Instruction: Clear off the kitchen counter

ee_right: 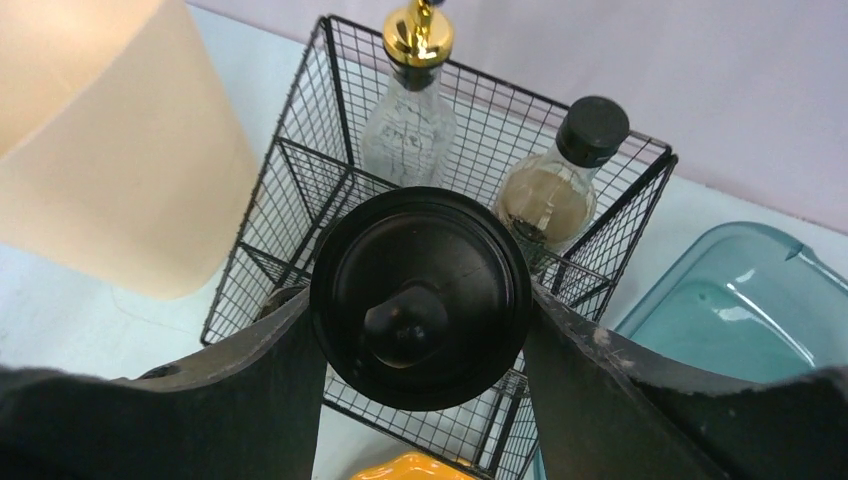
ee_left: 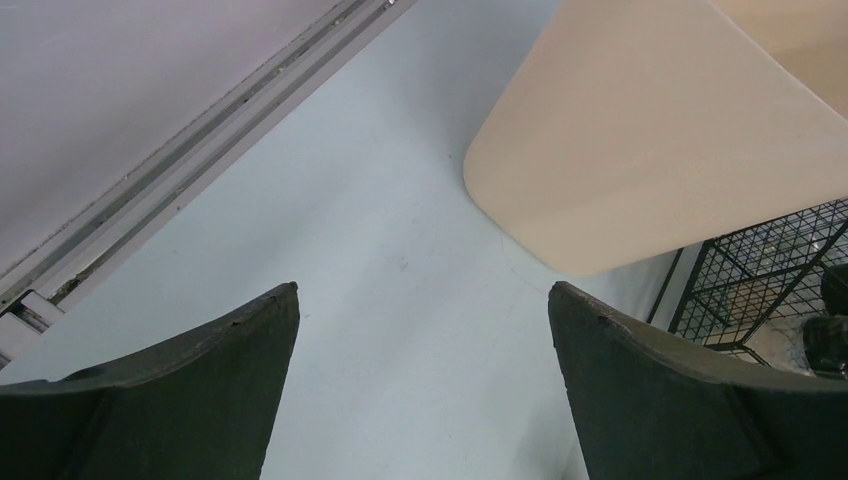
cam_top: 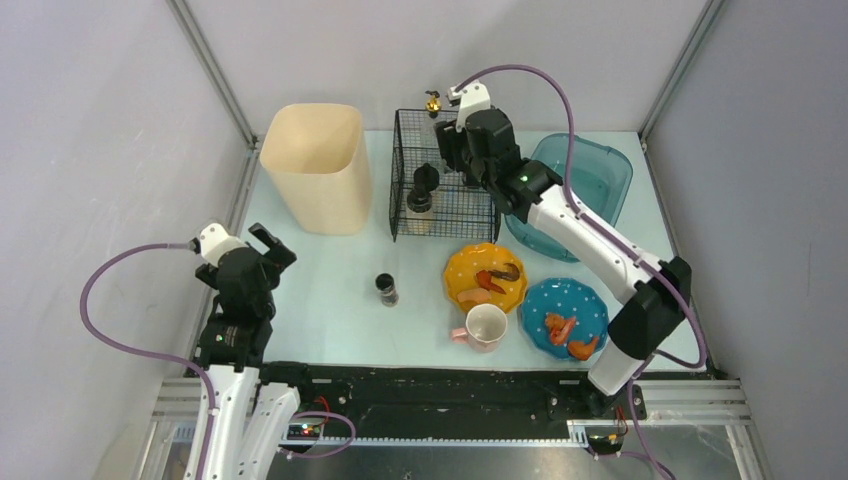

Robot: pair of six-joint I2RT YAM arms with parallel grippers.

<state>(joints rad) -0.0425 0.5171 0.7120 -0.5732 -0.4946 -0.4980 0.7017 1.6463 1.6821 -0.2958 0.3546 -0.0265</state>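
Black round-capped bottle (ee_right: 420, 300) clamped in right gripper (ee_right: 420, 335) at wire basket (ee_right: 300, 190); left gripper (ee_left: 424, 330) wide.

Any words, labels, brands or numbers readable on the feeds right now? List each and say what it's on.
No text can be read in any view.
Gold-capped bottle: faint marks on the glass, too blurred to read.
Black lid in the right tool: no lettering shows.
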